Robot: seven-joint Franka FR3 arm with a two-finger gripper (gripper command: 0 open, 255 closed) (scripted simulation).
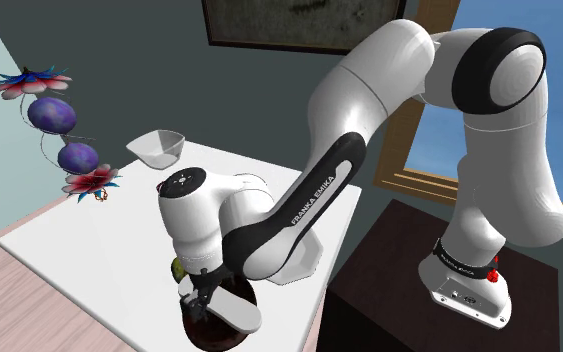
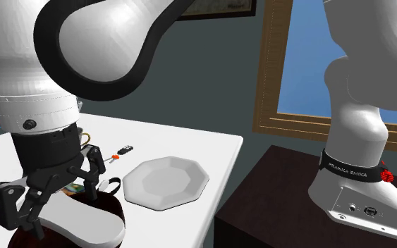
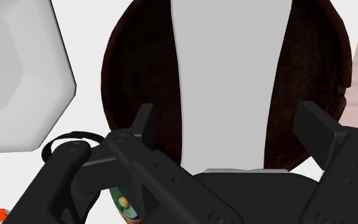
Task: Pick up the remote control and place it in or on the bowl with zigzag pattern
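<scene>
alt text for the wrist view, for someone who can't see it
A long pale grey remote control lies across a dark brown bowl, with the open black hand over it, fingers clear of it. A white plate sits beside the bowl.

Inside a private home, from where I stand by the table: slate-blue walls carry a framed picture (image 1: 299,20), and a wood-framed window (image 2: 299,63) looks out on clear blue sky. Pale plank flooring (image 1: 9,305) runs beside a white table (image 1: 79,240) laid with everyday household things: a white bowl (image 1: 157,146), a white plate (image 2: 165,183), a dark brown bowl (image 3: 139,76) and a small black key fob (image 2: 125,149) (an orange tag lies just beside it). Near the white bowl hangs a decorative ornament (image 1: 53,114) of red-and-blue flowers and purple beads. A dark brown cabinet (image 1: 389,270) sits below the window.
</scene>
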